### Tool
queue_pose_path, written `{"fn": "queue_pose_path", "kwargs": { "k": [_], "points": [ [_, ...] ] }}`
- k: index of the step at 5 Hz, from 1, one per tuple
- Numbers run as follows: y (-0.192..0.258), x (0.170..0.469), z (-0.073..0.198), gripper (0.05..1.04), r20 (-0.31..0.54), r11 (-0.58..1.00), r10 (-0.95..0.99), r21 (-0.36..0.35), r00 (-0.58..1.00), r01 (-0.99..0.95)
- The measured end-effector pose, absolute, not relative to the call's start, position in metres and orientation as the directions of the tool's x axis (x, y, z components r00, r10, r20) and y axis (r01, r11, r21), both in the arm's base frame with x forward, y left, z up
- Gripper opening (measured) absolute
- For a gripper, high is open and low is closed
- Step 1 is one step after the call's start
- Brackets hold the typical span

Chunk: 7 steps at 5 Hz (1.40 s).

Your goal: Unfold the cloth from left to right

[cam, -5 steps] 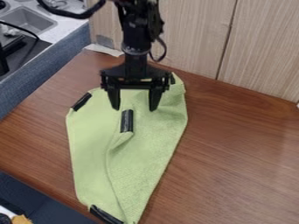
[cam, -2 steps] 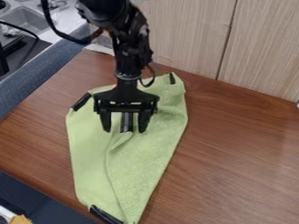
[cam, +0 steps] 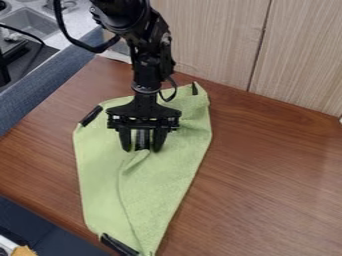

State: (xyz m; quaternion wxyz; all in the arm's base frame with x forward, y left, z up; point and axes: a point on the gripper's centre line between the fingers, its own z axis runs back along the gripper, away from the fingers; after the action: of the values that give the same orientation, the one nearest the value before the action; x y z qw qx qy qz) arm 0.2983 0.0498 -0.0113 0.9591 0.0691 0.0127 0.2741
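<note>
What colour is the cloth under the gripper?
Light green cloth, plain, with black strips at its corners; seen best in the camera view.

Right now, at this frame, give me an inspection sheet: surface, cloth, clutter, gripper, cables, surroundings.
Surface: brown wooden table, under the cloth.
Job's things: green cloth, spread but still creased down the middle; black strips at its upper left, top right, bottom and middle.
Clutter: orange item at lower-left corner, cut off; identity unclear.
Gripper: black gripper at the middle strip; firm hold not certain.
Cables: black cable looping beside the arm.
Surroundings: panelled wall behind; sink upper left.
</note>
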Motion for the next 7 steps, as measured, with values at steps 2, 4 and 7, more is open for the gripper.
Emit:
{"fn": "queue_pose_path", "kwargs": {
  "k": [2,4,7],
  "points": [
    [0.050,0.296,-0.011,0.169,0.008,0.833,0.537,0.151,0.844,-0.532],
    [0.051,0.299,0.009,0.081,0.036,0.822,0.556,0.124,0.831,-0.555],
    [-0.005,0.327,0.049,0.081,0.104,0.878,0.475,0.001,0.874,-0.478]
  ]
}}
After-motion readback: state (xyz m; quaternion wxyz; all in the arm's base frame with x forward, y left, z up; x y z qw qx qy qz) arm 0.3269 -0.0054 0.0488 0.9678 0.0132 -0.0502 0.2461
